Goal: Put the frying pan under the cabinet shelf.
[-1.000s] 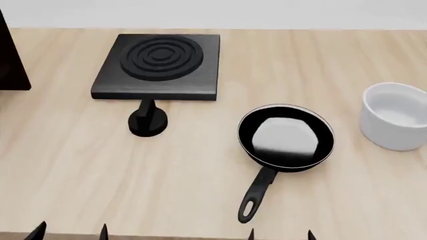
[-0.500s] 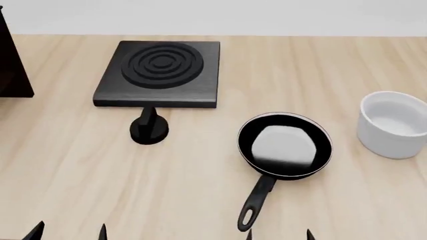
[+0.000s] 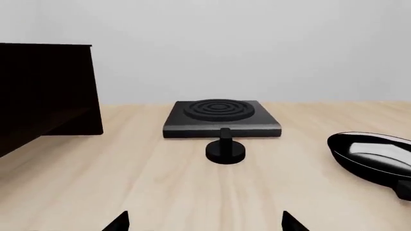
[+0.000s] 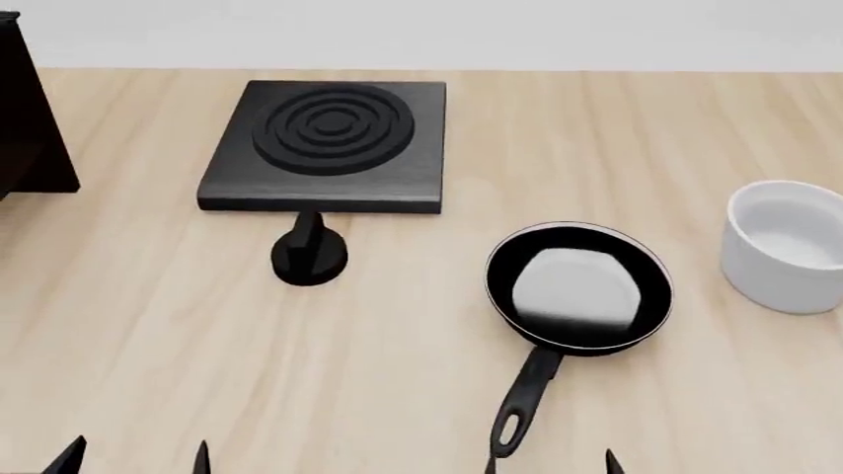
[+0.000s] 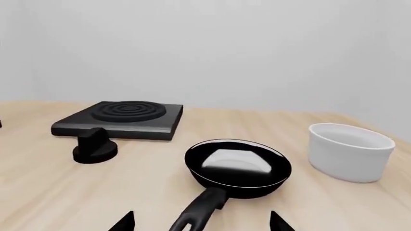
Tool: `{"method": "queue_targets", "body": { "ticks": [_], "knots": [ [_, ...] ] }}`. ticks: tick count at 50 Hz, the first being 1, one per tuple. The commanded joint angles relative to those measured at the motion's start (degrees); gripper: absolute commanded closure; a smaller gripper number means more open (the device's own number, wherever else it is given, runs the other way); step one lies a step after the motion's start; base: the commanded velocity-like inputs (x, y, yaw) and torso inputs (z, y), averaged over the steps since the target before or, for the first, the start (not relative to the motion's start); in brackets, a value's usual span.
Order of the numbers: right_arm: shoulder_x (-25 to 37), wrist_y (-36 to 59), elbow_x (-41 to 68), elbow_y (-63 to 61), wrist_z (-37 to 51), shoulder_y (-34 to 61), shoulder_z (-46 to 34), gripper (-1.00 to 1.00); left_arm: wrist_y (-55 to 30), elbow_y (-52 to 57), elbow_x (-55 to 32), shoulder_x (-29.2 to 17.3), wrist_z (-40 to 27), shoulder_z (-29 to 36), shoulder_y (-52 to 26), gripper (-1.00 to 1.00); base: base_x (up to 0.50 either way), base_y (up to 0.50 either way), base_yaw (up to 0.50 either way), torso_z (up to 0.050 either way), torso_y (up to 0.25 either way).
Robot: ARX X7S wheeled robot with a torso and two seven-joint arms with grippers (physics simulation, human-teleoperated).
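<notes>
meanwhile, on my screens: the frying pan (image 4: 579,286) sits flat on the wooden desk (image 4: 158,336), handle toward the robot, between the white bowl (image 4: 785,247) and a black knob (image 4: 308,257) just in front of the square stove plate (image 4: 330,143). the dark cabinet shelf (image 4: 34,118) stands well apart at far left, barely in the head view. both pairs of fingers, left (image 3: 204,222) and right (image 5: 200,222), show only their tips, spread wide it seems, holding nothing.
</notes>
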Motion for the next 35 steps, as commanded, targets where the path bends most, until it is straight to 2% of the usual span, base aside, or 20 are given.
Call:
{"method": "queue_targets", "body": {
  "ticks": [1, 35],
  "knots": [
    [0.63, -0.59, 0.23, -0.08, 0.68, -0.03, -0.86, -1.0, 0.22, -0.04, -0.71, -0.7, -0.8, 0.58, -0.11, -1.0, 0.0, 0.26, 0.0, 0.0, 0.0],
    [2.02, -0.12, 1.74, 0.04, 1.41, 0.29, -2.99, -1.0, -0.11, -0.48, -0.2, -2.05, -3.58, 2.61, -0.62, -1.0, 0.0, 0.26, 0.0, 0.0, 0.0]
  ]
}}
